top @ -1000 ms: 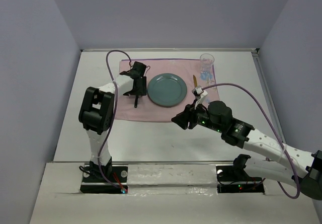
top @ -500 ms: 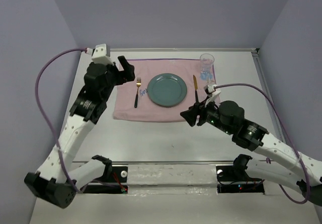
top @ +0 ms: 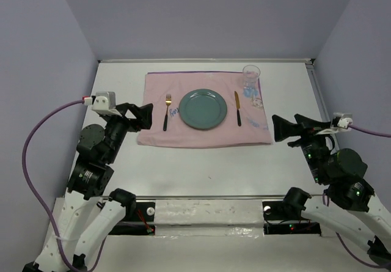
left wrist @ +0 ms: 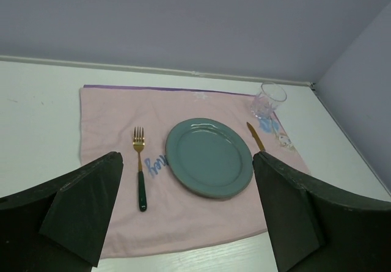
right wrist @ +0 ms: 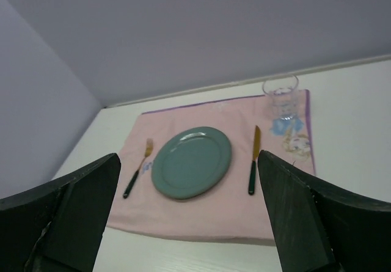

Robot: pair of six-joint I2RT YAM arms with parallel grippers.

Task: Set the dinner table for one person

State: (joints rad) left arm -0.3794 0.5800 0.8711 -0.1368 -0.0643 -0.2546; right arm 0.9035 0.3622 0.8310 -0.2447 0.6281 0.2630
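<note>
4 pieces are laid on the pink cloth [top: 201, 136], which is spread flat on the far half of the dinner table [top: 201, 165]. A green plate [top: 203, 109] is set at the middle, a fork [top: 167, 111] just to its left and a knife [top: 237, 107] just to its right. A glass [top: 251, 76] is stood at the far right corner of the cloth, beyond the knife tip. Fork and knife are laid roughly parallel, handles toward the near edge, each apart from the plate rim.

The left gripper [top: 145, 115] is held by the cloth's left edge, jaws spread wide, with nothing gripped. The right gripper [top: 276, 128] is held just beside the cloth's near right corner, likewise wide open and empty. In both wrist views the whole setting is seen between the 2 fingers.

The setting for 1 person is judged complete, so the step in hand is taken to be the close of the task, not another placement. No further pick appears to be called for. Next, both arms need only be brought to rest near their bases, kept well apart from the glass, which could easily be tipped.
</note>
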